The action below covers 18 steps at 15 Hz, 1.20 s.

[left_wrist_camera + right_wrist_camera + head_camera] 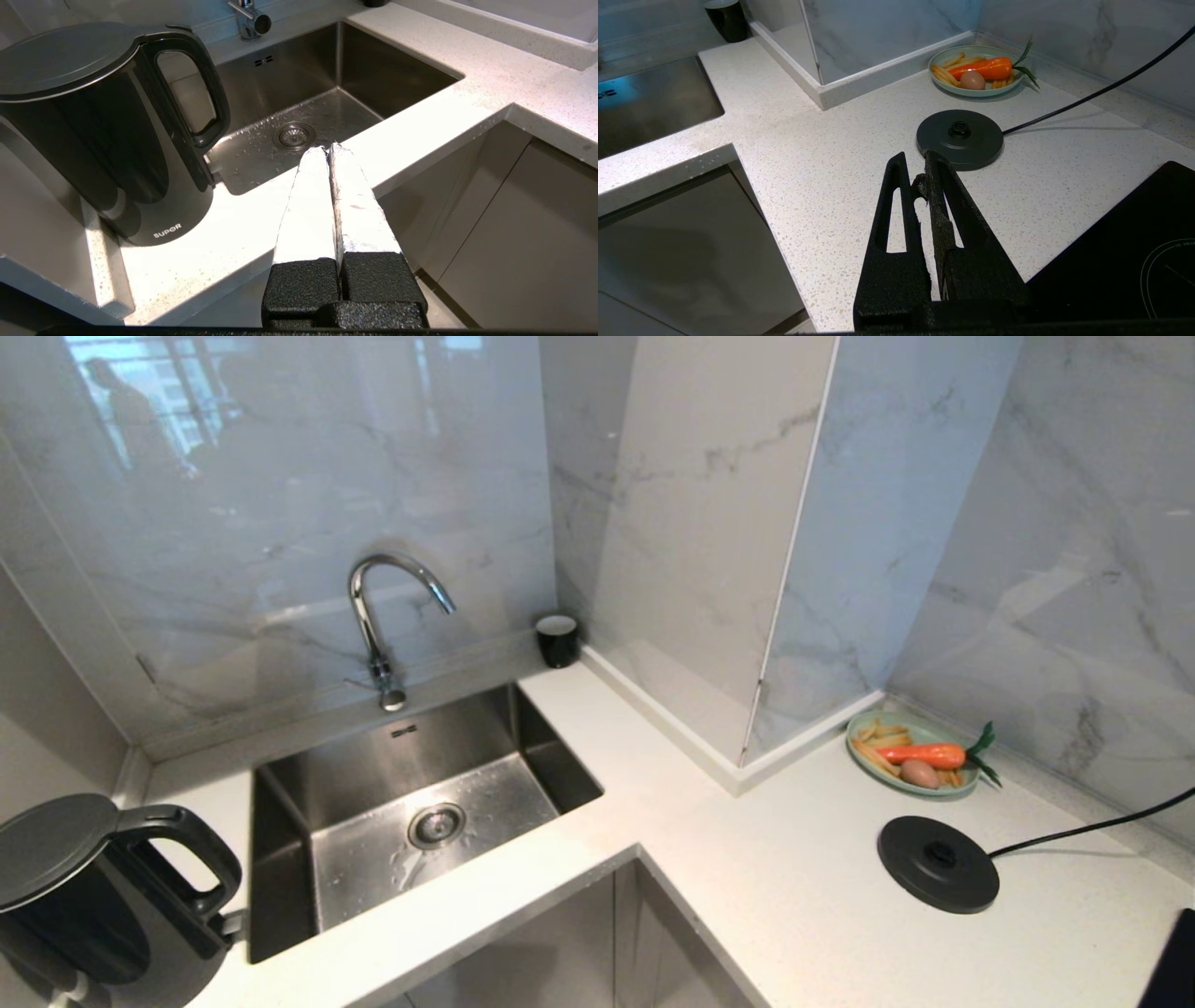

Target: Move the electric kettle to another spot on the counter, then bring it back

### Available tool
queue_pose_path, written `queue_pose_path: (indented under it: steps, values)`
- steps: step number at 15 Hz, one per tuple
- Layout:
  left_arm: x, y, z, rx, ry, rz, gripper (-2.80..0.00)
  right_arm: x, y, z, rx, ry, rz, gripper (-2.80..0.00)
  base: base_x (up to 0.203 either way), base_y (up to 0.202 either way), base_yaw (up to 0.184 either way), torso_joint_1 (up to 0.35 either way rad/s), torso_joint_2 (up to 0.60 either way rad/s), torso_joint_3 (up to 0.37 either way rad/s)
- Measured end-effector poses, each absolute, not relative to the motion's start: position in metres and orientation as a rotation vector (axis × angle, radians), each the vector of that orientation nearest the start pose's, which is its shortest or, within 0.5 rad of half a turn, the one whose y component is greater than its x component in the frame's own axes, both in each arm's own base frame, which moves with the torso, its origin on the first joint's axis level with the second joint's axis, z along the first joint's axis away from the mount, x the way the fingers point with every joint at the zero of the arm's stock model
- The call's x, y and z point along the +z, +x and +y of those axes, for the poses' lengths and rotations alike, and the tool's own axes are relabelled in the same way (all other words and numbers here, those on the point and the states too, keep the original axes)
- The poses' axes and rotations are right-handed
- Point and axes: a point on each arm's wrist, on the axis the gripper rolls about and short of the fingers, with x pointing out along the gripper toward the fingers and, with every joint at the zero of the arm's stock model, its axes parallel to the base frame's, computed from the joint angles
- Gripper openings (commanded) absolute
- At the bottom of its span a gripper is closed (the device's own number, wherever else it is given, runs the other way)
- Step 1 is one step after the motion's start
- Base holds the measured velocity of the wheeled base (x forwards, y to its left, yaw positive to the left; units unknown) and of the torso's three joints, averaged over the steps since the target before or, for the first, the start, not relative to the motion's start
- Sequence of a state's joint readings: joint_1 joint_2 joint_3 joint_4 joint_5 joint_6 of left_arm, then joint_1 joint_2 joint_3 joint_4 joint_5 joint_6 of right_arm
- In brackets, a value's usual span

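The electric kettle [89, 905] stands upright on the white counter [803, 887] at the far left, beside the sink, its loop handle turned toward the basin. In the left wrist view the electric kettle [107, 130] is off to one side of my left gripper [328, 148], which is shut with nothing between its white fingers and hangs apart from it over the counter's front edge. My right gripper [915, 165] hovers shut and empty above the counter [831, 177], just short of the round black power base [959, 138]. Neither arm shows in the head view.
A steel sink [523, 756] with a curved tap [378, 616] lies right of the kettle. A small black cup [557, 639] stands in the corner. The power base [937, 863] with its cord, a plate of food [913, 756] and a black hob [1134, 261] occupy the right side.
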State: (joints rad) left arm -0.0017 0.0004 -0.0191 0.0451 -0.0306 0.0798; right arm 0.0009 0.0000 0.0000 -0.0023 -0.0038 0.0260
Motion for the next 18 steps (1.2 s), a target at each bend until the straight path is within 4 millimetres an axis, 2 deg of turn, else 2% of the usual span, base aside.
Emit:
queue_pose_path:
  steps: [4,11,18]
  values:
    - [0.0759,-0.0243,-0.0006,-0.028,0.074,0.025,-2.8,0.0757,-0.0228,-0.0001,-0.003,0.026,-0.002,-2.8,0.018,0.0,0.0,0.001,0.0,0.001]
    - [0.0756,-0.0242,-0.0005,-0.026,0.072,0.027,-2.8,0.0757,-0.0228,-0.0001,-0.003,0.026,-0.002,-2.8,0.185,0.0,0.002,0.009,0.0,0.0]
    - [0.0755,-0.0242,-0.0005,-0.025,0.055,0.028,-2.8,0.0757,-0.0228,-0.0001,-0.002,0.025,-0.002,-2.8,0.011,0.0,0.001,-0.002,0.0,0.001]
